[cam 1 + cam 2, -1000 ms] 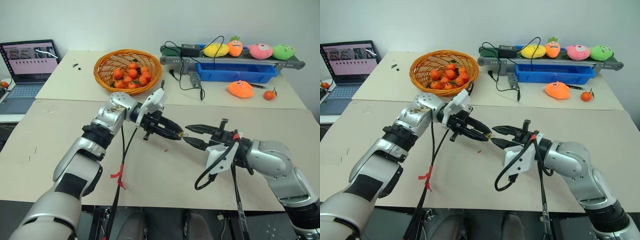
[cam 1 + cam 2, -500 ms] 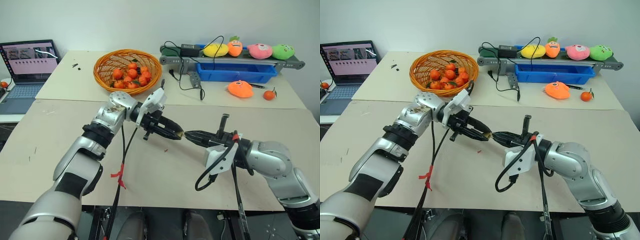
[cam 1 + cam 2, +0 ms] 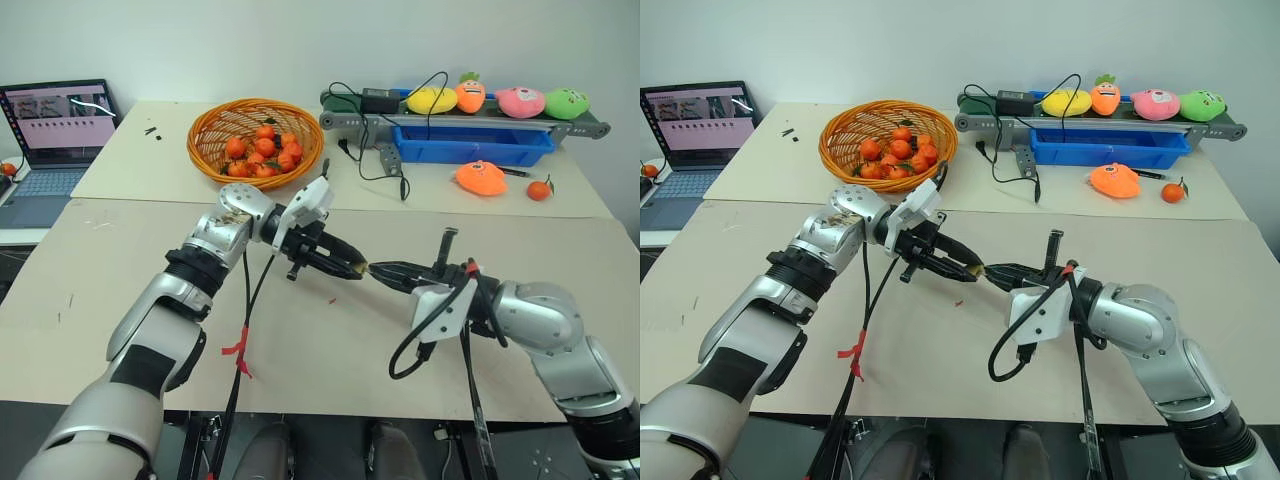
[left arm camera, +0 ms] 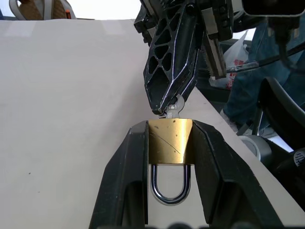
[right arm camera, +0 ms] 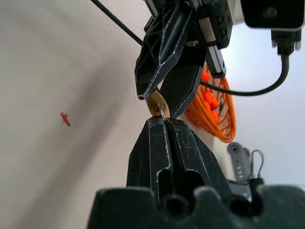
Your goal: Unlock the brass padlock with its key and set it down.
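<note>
Pale beige table point(image 3: 120, 300), its near part bare. My left fingers point(image 4: 121, 176) clamp the small, squarish, shiny brass padlock point(image 4: 170, 141) by its 2 flat sides above the table, silver shackle toward my wrist. My right fingers point(image 5: 167, 143) are closed on the thin silver key point(image 4: 173, 110), seated at the keyhole. Judgement: light, rigid, slippery; pinch the key's head firmly. Open room below for setting down.

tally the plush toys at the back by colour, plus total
Yellow: 1
Orange: 2, one on the conveyor and one on the table by the blue bin
Pink: 1
Green: 1
Total: 5
</note>
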Robot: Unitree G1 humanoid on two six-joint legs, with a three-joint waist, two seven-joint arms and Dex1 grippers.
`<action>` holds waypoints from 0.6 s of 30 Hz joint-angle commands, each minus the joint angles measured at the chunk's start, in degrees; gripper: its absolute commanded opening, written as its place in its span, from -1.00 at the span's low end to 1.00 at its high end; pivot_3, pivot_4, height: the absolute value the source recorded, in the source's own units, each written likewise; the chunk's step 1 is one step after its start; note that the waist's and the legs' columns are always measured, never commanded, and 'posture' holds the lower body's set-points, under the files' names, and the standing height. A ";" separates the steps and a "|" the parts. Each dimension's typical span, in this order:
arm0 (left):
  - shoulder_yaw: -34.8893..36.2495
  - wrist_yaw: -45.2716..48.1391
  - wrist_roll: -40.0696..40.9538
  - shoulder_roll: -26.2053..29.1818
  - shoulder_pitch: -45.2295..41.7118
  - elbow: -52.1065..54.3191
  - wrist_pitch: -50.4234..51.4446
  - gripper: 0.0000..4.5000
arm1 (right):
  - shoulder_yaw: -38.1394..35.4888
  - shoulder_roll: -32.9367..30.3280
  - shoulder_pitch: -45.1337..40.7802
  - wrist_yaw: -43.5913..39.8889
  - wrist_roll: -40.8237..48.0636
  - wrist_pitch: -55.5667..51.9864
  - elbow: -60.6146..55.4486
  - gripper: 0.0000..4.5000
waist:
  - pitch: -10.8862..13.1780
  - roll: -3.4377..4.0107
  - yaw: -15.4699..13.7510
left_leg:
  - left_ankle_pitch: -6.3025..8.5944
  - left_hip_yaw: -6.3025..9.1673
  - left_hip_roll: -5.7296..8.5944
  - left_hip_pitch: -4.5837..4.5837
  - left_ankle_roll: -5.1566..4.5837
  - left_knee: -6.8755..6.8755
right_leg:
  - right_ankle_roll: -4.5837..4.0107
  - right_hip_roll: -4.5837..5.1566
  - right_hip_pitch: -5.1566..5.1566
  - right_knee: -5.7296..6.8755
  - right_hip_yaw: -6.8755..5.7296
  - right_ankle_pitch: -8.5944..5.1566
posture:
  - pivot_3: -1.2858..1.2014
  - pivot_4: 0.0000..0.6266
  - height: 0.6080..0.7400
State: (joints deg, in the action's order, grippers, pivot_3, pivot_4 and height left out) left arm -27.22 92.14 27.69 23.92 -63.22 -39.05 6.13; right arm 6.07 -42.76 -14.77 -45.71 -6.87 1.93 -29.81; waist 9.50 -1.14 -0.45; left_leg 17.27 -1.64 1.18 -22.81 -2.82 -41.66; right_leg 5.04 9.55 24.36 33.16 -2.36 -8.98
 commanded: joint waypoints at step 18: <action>4.83 0.36 -4.81 -3.20 -1.64 2.51 -5.28 -0.63 | 0.61 -3.78 -6.72 -1.86 6.74 -21.12 -5.29 -0.98 | 0.00 0.00 -0.17 | 0.02 0.09 0.01 -0.01 -0.03 0.00 | 0.00 0.00 0.03 0.01 0.00 0.00 | 0.03 -0.52 1.00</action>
State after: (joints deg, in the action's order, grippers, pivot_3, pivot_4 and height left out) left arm -23.91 91.57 21.82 21.77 -63.33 -39.22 1.34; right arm 6.88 -45.30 -20.25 -48.28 3.65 -24.37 -35.87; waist 9.50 -1.14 -0.62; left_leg 17.29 -1.57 1.20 -22.84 -2.84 -41.67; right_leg 5.04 9.55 24.39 33.17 -2.36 -8.98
